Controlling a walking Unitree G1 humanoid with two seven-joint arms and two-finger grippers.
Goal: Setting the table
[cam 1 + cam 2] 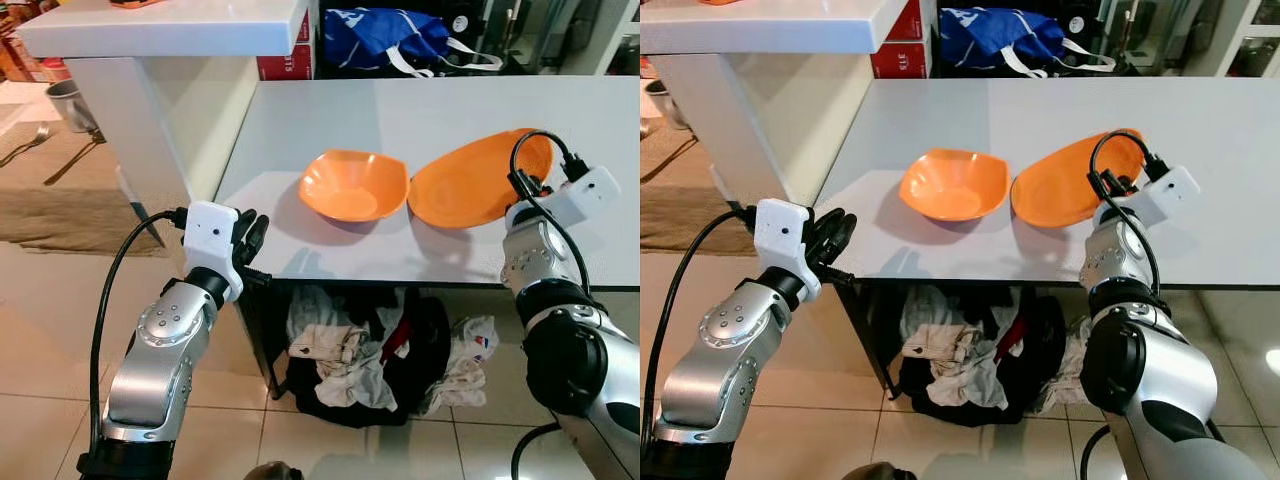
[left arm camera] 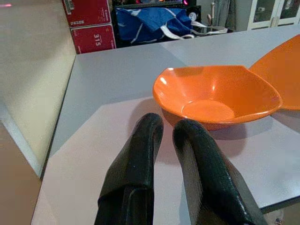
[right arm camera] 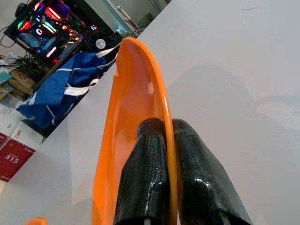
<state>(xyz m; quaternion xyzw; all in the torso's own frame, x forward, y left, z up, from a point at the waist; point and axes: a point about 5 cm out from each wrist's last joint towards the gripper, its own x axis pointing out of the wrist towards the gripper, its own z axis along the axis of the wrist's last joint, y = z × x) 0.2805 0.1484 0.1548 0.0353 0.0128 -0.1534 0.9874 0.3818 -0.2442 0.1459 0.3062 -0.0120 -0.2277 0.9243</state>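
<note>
An orange bowl (image 1: 355,185) sits on the grey table (image 1: 430,110) near its front edge. To its right an orange plate (image 1: 470,182) is tilted up on its right side, its left edge resting by the bowl. My right gripper (image 3: 166,126) is shut on the plate's (image 3: 136,93) raised rim, one finger on each face. My left gripper (image 2: 166,129) is slightly open and holds nothing; it hovers at the table's front left corner, pointing at the bowl (image 2: 215,96).
A white counter (image 1: 170,30) rises left of the table. A blue bag (image 1: 385,35) and red boxes (image 2: 89,23) stand behind the far edge. A heap of clothes (image 1: 370,350) lies under the table on the tiled floor.
</note>
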